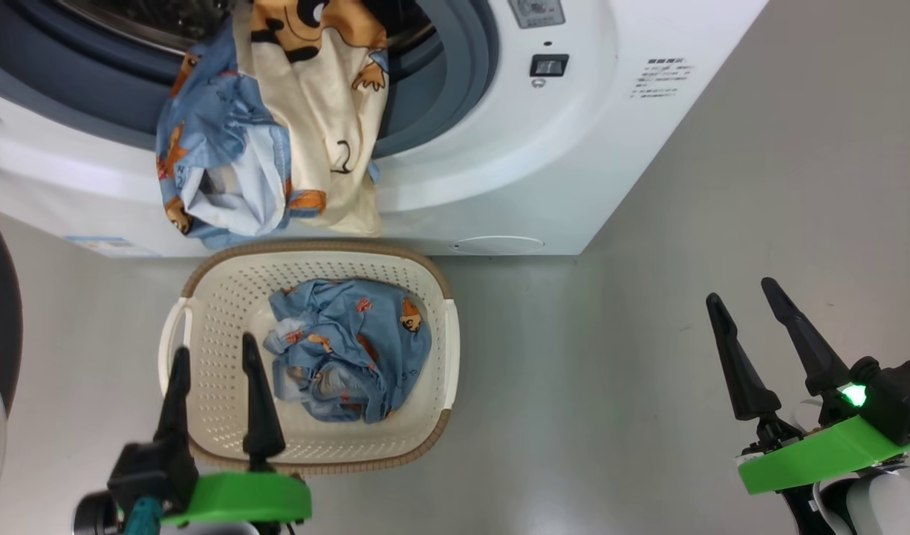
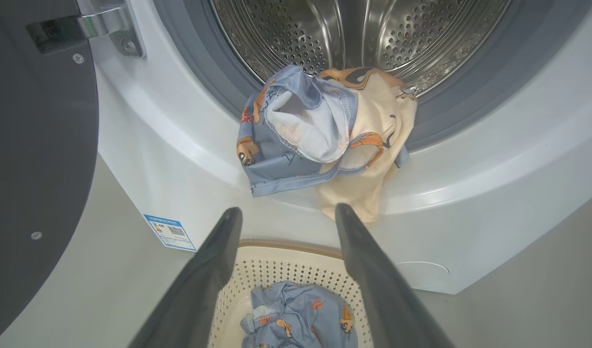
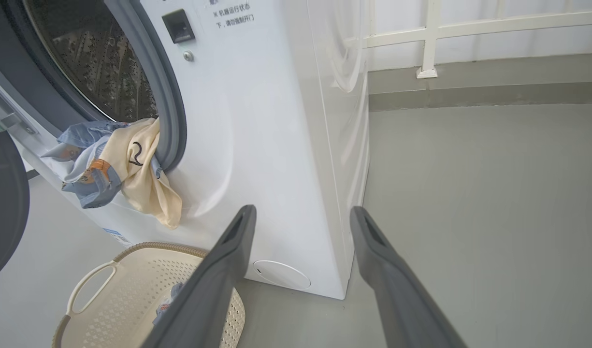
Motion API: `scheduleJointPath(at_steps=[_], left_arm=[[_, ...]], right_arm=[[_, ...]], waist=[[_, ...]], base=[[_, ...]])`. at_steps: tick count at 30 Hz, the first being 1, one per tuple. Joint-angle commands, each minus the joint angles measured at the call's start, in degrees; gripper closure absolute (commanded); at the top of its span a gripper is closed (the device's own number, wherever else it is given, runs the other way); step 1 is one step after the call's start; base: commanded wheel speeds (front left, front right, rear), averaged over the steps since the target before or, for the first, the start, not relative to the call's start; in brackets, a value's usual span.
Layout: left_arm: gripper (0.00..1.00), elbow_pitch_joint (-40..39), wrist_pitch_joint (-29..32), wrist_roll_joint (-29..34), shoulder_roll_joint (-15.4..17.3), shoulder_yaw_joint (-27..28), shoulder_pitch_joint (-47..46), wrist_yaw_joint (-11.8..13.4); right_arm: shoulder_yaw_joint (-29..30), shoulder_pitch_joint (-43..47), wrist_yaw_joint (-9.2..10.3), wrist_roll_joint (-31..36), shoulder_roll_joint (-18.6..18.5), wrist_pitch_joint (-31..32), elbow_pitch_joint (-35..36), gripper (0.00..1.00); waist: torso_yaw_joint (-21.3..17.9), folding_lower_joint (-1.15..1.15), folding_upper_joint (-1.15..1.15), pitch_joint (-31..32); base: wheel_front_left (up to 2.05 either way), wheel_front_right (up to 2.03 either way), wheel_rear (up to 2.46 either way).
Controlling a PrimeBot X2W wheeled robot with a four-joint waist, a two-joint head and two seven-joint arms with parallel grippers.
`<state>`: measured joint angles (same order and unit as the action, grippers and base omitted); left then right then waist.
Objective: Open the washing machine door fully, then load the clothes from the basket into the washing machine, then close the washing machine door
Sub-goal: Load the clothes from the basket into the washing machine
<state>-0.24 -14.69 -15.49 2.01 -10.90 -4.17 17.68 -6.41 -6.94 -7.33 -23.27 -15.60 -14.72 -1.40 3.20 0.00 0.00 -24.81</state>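
- Spread and empty, the left gripper (image 1: 214, 348) hangs over the 7 o'clock corner of the basket (image 1: 215, 297).
- At 4 o'clock in the head view, the right gripper (image 1: 741, 291) is over bare floor, its fingers likewise apart with nothing between them.
- The smooth grey floor (image 1: 611, 386) carries everything. In the right wrist view, a white railing (image 3: 426, 38) stands above a low kerb at 1 o'clock.
- The washing machine (image 1: 573, 148) stands at 12 o'clock in the head view, with the washing machine door (image 2: 35, 169) swung open at 9 o'clock.
- The basket sits just beside the machine's front and holds one crumpled light-blue garment (image 1: 358, 342).
- More clothes (image 1: 276, 134), blue print and a cream cloth, drape over the grey gasket (image 1: 455, 74). They hang half out of the steel drum (image 2: 324, 34).
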Motion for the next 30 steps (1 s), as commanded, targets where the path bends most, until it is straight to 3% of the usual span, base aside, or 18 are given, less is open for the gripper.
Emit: scheduleJointPath(at_steps=[1, 14, 30], left_arm=[[0.00, -1.91, -0.30, -0.07, 0.88, 1.35, 1.39, 0.64], [0.00, -3.14, -0.30, -0.07, 0.87, 1.97, 2.08, -0.29], [0.00, 9.98, -0.31, -2.57, 0.87, 3.30, -12.36, -5.93]], right_arm=[[-0.76, 1.42, -0.16, 0.62, -0.15, -0.28, 1.43, 0.00], [0.22, 2.31, -0.16, 0.87, 0.72, -0.28, 1.48, 0.00], [-0.97, -0.12, -0.16, 0.18, 1.30, -0.28, 1.58, 0.00]], waist=[[-0.34, 0.00, 0.00, 0.41], [-1.39, 0.00, 0.00, -0.02], [-5.82, 0.00, 0.00, -4.31]], base=[[0.00, 0.00, 0.00], [0.00, 0.00, 0.00], [0.00, 0.00, 0.00]])
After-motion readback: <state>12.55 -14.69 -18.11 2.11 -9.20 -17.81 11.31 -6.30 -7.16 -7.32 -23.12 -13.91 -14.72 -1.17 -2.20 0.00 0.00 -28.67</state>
